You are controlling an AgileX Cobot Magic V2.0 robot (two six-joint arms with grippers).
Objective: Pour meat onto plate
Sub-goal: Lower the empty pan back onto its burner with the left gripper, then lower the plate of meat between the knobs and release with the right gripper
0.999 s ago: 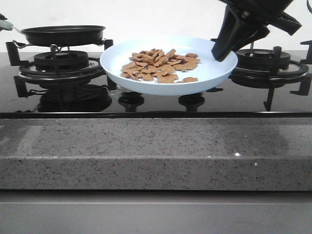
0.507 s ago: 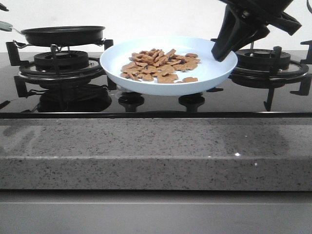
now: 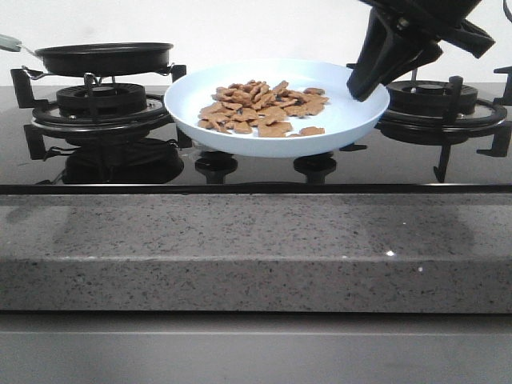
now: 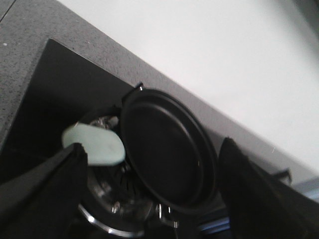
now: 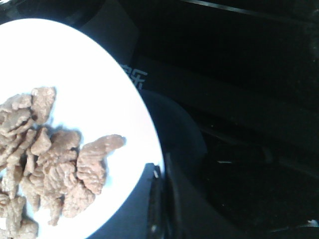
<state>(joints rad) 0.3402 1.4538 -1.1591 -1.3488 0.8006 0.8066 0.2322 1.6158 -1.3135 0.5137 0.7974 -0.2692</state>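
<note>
The pale blue-white plate (image 3: 344, 120) hangs above the middle of the hob, level, with the orange-brown meat (image 3: 260, 106) heaped in it. My right gripper (image 3: 364, 90) is shut on its right rim. The right wrist view shows the plate (image 5: 99, 89), the meat (image 5: 55, 164) and the right gripper (image 5: 160, 174) pinching the rim. The empty black pan (image 3: 104, 58) rests on the left burner, its pale green handle (image 3: 10, 42) pointing left. In the left wrist view my left gripper (image 4: 152, 149) is open above the pan (image 4: 169, 169), one finger beside the handle (image 4: 97, 144).
A right burner grate (image 3: 440, 108) stands just behind and below the held plate rim. Two control knobs (image 3: 214, 164) sit under the plate on the black glass hob. A speckled grey counter edge (image 3: 256, 248) runs along the front; a white wall is behind.
The left gripper, seen at the front view's top-left edge just above the pan handle, has lifted out of that view. The plate, meat and right gripper have not moved.
</note>
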